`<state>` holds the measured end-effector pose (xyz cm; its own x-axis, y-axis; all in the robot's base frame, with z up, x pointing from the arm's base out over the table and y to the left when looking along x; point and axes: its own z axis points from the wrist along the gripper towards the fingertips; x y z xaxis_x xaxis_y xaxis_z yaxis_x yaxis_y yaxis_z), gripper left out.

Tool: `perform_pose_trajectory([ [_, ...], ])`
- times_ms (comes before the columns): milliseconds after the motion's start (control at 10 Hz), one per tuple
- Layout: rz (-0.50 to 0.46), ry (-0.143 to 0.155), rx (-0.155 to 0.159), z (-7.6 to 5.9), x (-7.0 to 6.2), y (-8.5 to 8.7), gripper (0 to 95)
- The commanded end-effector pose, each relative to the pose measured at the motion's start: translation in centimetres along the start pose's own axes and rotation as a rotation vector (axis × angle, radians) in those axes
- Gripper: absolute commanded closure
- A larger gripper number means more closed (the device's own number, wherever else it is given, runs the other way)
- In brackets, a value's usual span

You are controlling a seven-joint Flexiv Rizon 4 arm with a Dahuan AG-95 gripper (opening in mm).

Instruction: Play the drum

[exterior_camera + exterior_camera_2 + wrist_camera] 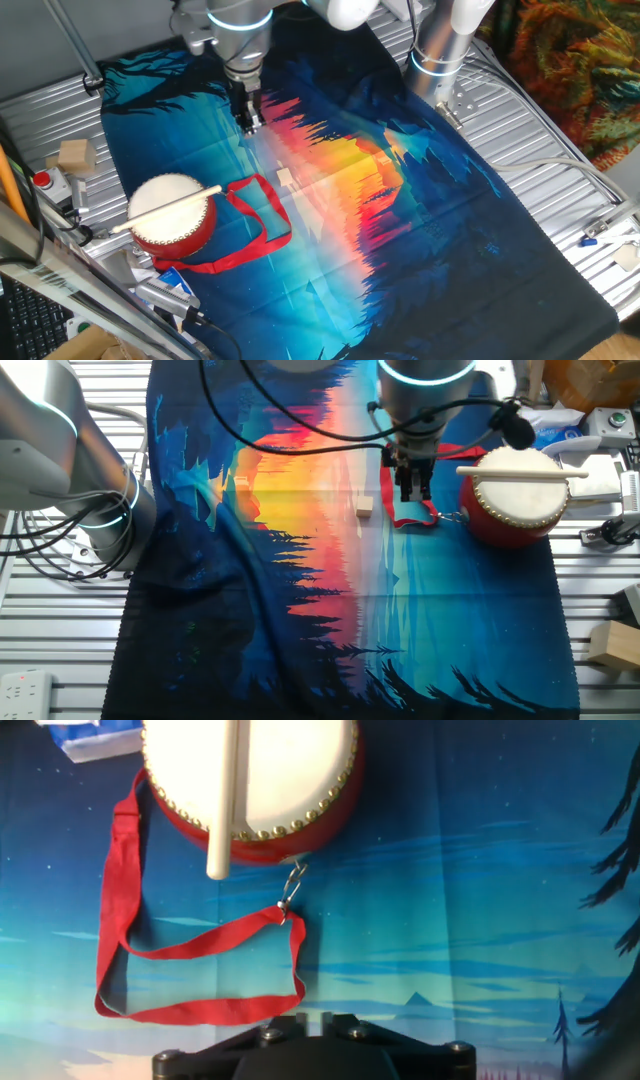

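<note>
A cloth (400,230) printed with a blue and orange forest sunset covers most of the ribbed metal table (560,130). The arm (425,390) reaches down over the cloth, its gripper (413,485) hanging above the fabric with nothing in it. The fingers look close together in both fixed views, but whether they touch I cannot tell. The drum (172,213) sits near the cloth's edge, well apart from the fingers and off to one side of them; in the hand view it lies ahead, at the top of the frame, cream head up. A pale stick (165,209) lies across the head, one end jutting past the rim. The red strap (190,955) loops out from the drum over the cloth toward the gripper, its far bend lying just beside the fingers. A small wooden block (364,507) rests on the cloth near the gripper
</note>
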<state>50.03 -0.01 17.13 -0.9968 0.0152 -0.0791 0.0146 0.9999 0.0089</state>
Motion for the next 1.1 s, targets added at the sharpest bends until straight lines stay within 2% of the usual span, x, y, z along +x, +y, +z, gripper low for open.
perform_pose_trajectory([
  [100,-0.04,0.008,0.069,0.1,0.0,0.0,95.0],
  [500,-0.041,0.007,0.073,0.0,0.0,0.0,95.0],
  [700,-0.04,-0.006,0.075,0.0,-0.3,0.1,95.0],
  [800,-0.031,-0.008,0.079,-0.2,-1.2,0.2,95.0],
  [1100,-0.02,-0.023,0.095,-1.3,-5.6,1.2,95.0],
])
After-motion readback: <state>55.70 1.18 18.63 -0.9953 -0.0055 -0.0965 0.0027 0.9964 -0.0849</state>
